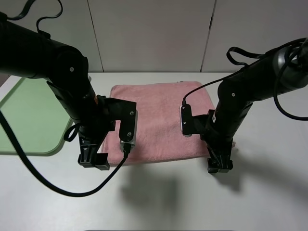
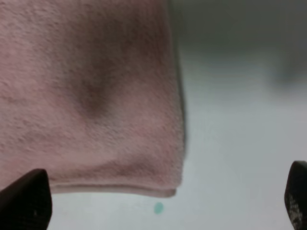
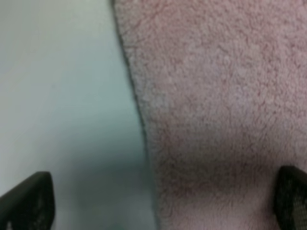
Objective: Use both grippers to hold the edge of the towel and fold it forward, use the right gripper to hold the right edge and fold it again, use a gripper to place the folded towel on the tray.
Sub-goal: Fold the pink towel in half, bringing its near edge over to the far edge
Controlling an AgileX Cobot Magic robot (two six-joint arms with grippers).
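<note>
The towel (image 1: 159, 120) lies flat on the table (image 1: 269, 192), just right of the tray (image 1: 29, 115). The left gripper (image 1: 94, 161) hangs low over its near left corner and the right gripper (image 1: 220, 166) over its near right corner, each with jaws wide apart, gripping nothing.

White tabletop (image 1: 163, 207) abutting, at its far edge, a pale grey panelled wall (image 1: 154, 33) divided by dark vertical seams (image 1: 95, 36); soft shadows (image 1: 149, 190) lie toward the near edge.
</note>
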